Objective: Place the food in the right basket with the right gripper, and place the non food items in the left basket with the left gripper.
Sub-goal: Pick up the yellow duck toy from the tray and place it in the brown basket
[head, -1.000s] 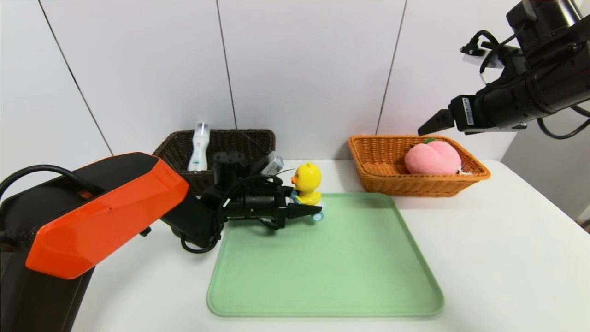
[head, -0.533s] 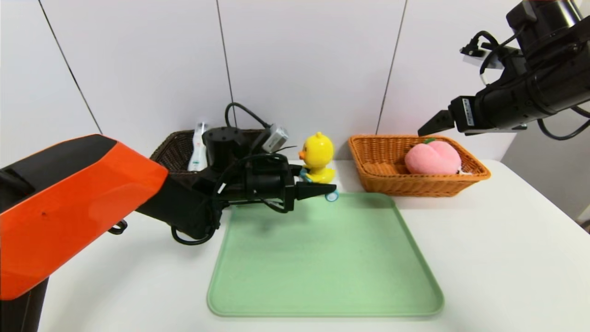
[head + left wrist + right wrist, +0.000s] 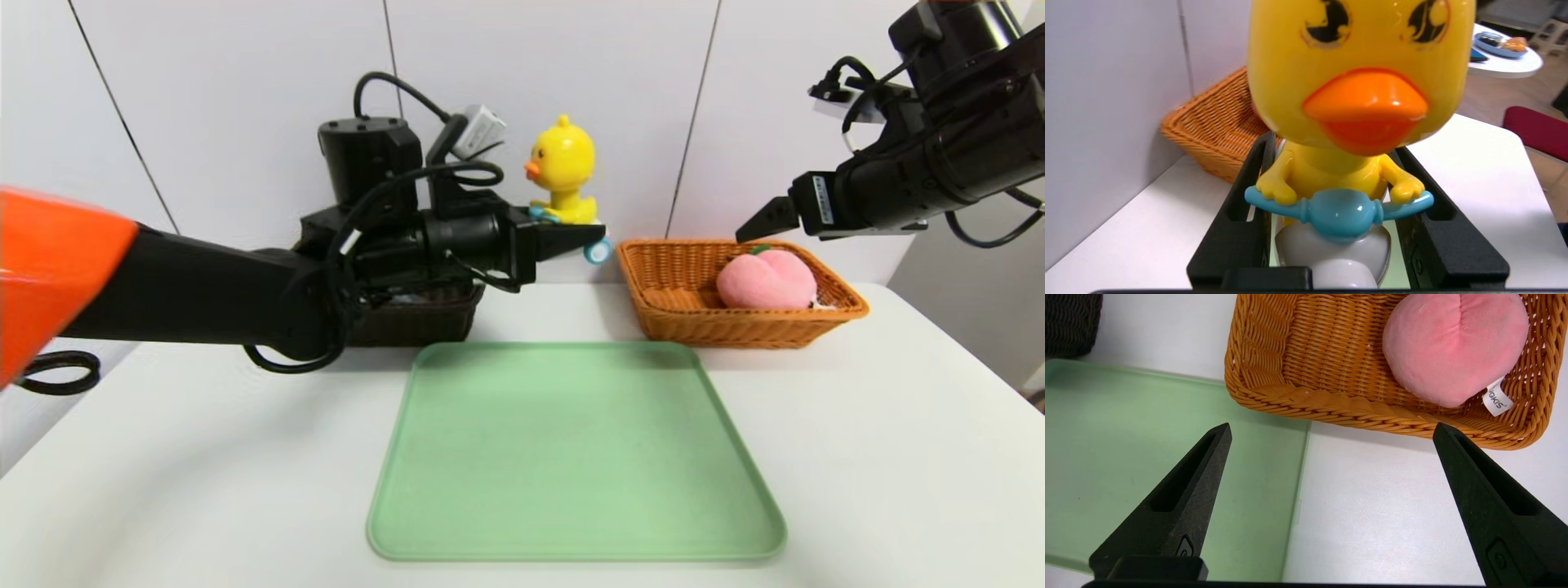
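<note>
Left gripper (image 3: 584, 238) clamps duck (image 3: 563, 170) — arm hides dark basket (image 3: 416, 314).

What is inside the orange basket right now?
A pink plush peach lies in the orange basket, with its white tag showing. The basket floor under the peach is covered.

left claw (image 3: 581, 238) risen — yellow duck (image 3: 562, 167) lifted off tray (image 3: 571, 457)

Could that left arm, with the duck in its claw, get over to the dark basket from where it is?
Probably yes. The left gripper holds the duck high above the table, and the dark basket sits just below its arm, nothing between.
</note>
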